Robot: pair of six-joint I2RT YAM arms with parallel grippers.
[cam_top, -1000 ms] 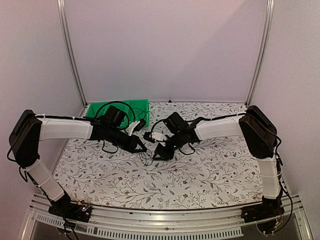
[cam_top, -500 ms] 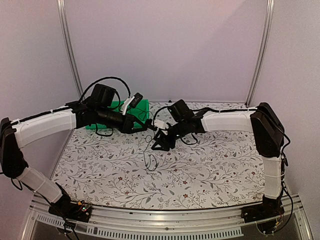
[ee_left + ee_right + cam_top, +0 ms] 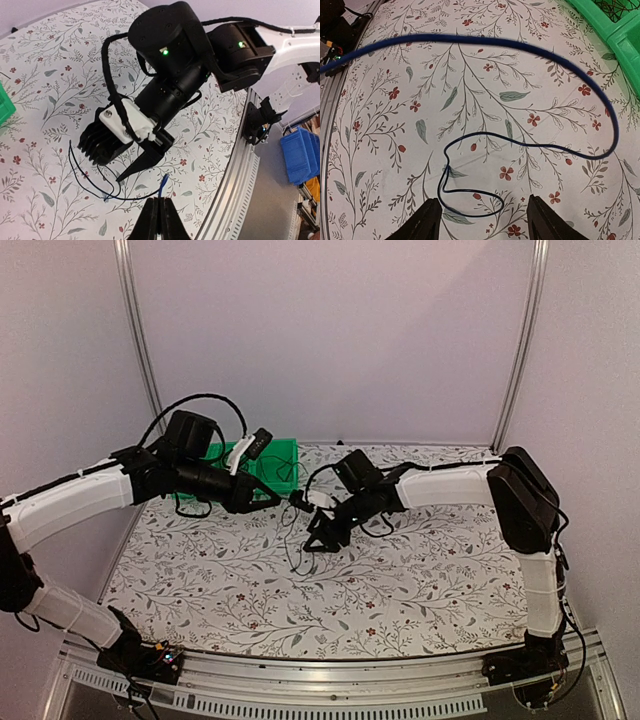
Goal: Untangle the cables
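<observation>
The left pincer [image 3: 159, 206] is being held clamped on the thin, long dark cable [image 3: 445, 37], raised apparently to lift it free. The right pincer [image 3: 482, 200] is being held wide over the cable's loop on the floral white worktop [image 3: 385, 125], likely for regrasping.

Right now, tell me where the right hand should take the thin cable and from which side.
Take the cable at the small loop lying flat on the table, directly between the right hand's open fingers, coming in at a slant from the right. The rest arcs up off the table toward the shut left hand.
</observation>
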